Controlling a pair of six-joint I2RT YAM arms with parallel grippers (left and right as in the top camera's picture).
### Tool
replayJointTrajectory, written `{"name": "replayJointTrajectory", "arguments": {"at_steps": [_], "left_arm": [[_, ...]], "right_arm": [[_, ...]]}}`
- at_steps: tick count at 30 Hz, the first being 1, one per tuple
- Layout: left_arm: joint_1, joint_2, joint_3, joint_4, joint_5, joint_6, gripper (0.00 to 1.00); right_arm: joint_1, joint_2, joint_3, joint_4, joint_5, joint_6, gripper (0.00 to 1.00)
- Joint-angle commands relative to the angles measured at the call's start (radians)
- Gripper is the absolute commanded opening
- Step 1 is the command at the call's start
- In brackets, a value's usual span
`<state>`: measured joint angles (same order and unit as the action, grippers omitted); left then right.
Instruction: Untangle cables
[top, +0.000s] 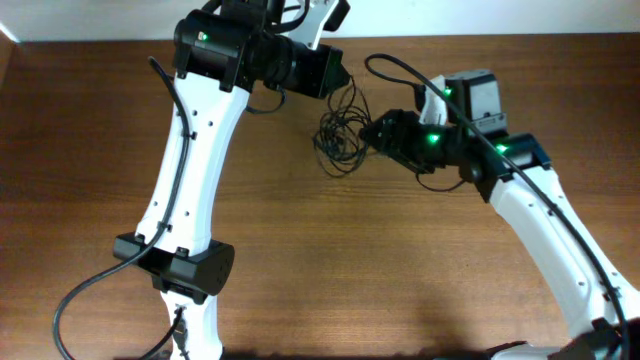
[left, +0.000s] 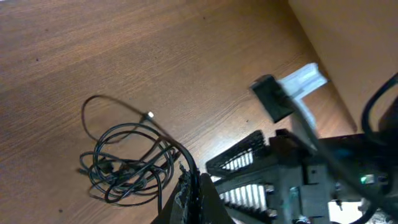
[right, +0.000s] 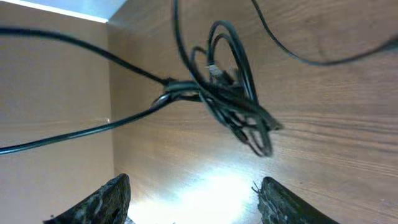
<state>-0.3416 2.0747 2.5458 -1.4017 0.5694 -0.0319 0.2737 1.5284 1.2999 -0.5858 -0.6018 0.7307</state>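
The cables (top: 338, 135) are thin black cords bunched in a loose knot hanging above the wooden table, between my two grippers. My left gripper (top: 343, 78) is just behind the knot and is shut on one strand that rises from the bunch. In the left wrist view, the bunch (left: 124, 168) lies to the left of the shut jaws (left: 191, 186), with a small plug end sticking out. My right gripper (top: 370, 132) is right of the knot. In the right wrist view its jaws (right: 196, 199) are open and empty, with the knot (right: 233, 102) ahead of them.
The table's back edge and a pale wall (top: 500, 20) run along the top. A thicker black arm cable (top: 400, 68) loops above the right gripper. The right arm's wrist (left: 298, 180) stands close to the left gripper.
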Motion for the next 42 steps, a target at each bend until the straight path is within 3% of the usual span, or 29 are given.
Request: {"name": "replayJointTrajectory", "arguments": {"at_steps": [1,8,16,22,31,34,39,42], "left_arm": [[0.004,-0.01,0.029,0.01,0.015,-0.029,0.0],[0.031,-0.077,0.078,0.01,0.016,-0.03,0.0],[0.094,-0.245,0.106,0.092,0.019,-0.114,0.0],[0.094,-0.246,0.106,0.083,0.048,-0.113,0.0],[0.094,-0.246,0.106,0.076,0.045,-0.113,0.0],[0.094,-0.246,0.106,0.077,0.044,-0.113,0.0],[0.094,-0.246,0.106,0.077,0.045,-0.113,0.0],[0.094,-0.246,0.106,0.077,0.045,-0.113,0.0]], "right_arm": [[0.024,0.033,0.017,0.055,0.016,0.01,0.66],[0.027,0.107,0.017,0.048,0.076,-0.066,0.66],[0.068,0.113,0.017,0.087,0.057,-0.12,0.66],[0.142,0.118,0.017,0.168,0.084,-0.159,0.67],[0.244,0.181,0.017,0.103,0.052,-0.201,0.66],[0.243,0.181,0.017,0.103,0.053,-0.2,0.58],[0.243,0.209,0.014,0.103,0.053,-0.2,0.55],[0.243,0.271,0.014,0.111,0.057,-0.201,0.38]]}}
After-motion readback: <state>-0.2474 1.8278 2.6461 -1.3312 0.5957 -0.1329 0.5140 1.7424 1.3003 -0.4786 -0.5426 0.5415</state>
